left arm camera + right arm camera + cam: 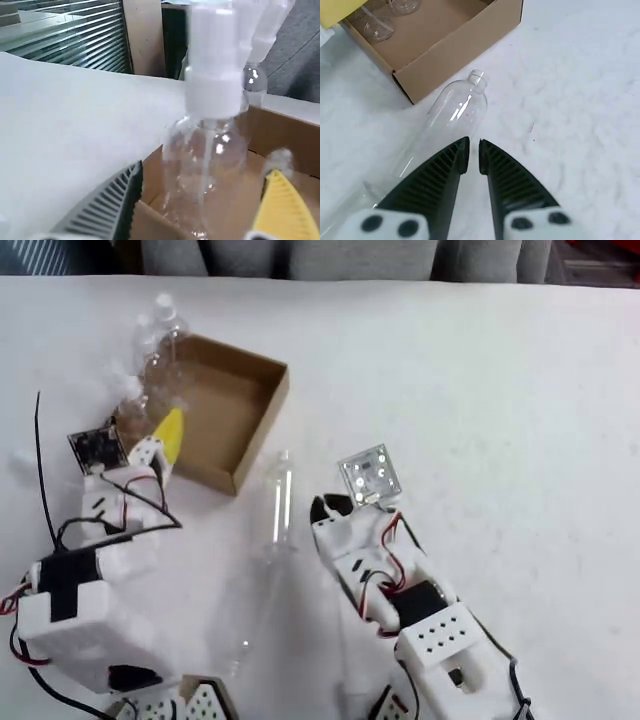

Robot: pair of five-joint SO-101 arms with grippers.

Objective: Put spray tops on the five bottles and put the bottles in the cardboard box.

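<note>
One uncapped bottle [455,112] lies just ahead of right tool [473,150], pressed nearly together. Left tool [204,172], spread, flanks one capped bottle [205,145].

Bottles [160,345] in the cardboard box's [228,415] far left corner; another bottle [280,504] on the table [480,390] beside its near corner

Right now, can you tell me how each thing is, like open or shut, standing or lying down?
cardboard box: open on top, bottles inside.
capped bottle: upright in the box, spray top on.
bare bottle: lying on the table, no top.
left gripper: open, either side of the capped bottle.
right gripper: shut, empty, by the bare bottle.
</note>
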